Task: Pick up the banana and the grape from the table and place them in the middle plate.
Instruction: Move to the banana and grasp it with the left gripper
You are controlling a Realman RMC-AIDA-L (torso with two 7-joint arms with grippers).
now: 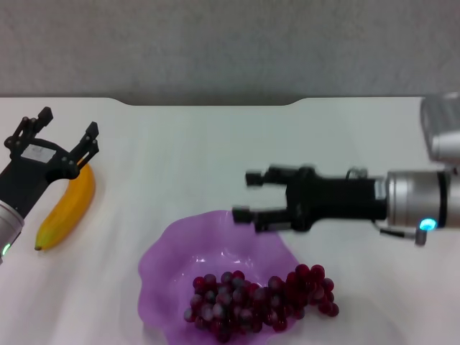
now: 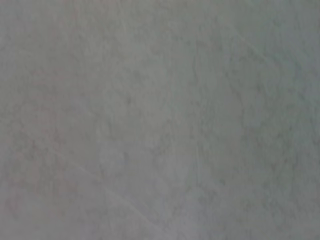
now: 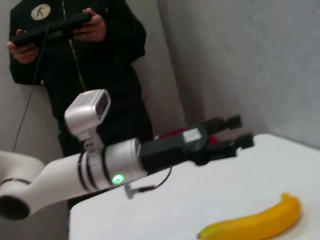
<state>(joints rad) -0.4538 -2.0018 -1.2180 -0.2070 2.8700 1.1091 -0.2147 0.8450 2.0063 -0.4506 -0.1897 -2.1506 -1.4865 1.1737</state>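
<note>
The yellow banana (image 1: 68, 207) lies on the white table (image 1: 215, 144) at the left. My left gripper (image 1: 70, 122) is open and empty, high above the table. The right wrist view also shows this gripper (image 3: 242, 131) open above the table, with the banana (image 3: 255, 222) nearer the camera. The purple scalloped plate (image 1: 162, 259) sits at the front middle. The dark red grape bunch (image 1: 259, 295) lies in it, its right end over the rim. My right gripper (image 1: 248, 195) is open and empty above the plate's far rim. The left wrist view shows only a blank grey surface.
The table's far edge has a notch (image 1: 215, 103) against a grey wall. In the right wrist view a person in black (image 3: 75, 50) stands behind the left arm holding a controller.
</note>
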